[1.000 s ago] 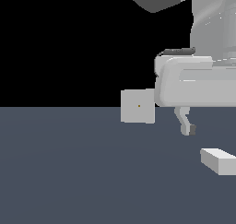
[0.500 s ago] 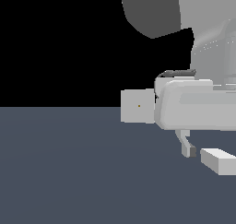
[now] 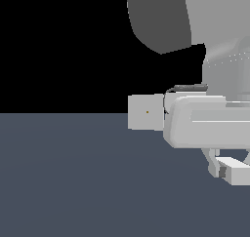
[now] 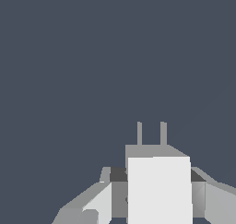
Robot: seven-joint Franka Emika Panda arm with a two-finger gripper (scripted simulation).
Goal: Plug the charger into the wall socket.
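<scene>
On the matte floor (image 3: 73,182) | boxy two-pronged charger (image 4: 159,186) between fingers (image 4: 94,204), contact unclear | flat square wall socket (image 3: 145,112) upright

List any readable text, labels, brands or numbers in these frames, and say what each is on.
None: no words, labels, brands or numbers show in either view.
Wall socket: plain, only a tiny orange dot at its centre.
Charger: blank faces, two bare prongs.
Gripper: no markings.

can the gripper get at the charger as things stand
Probably yes: the gripper is already down at the charger, jaws either side of it in the wrist view, nothing between them.
</scene>
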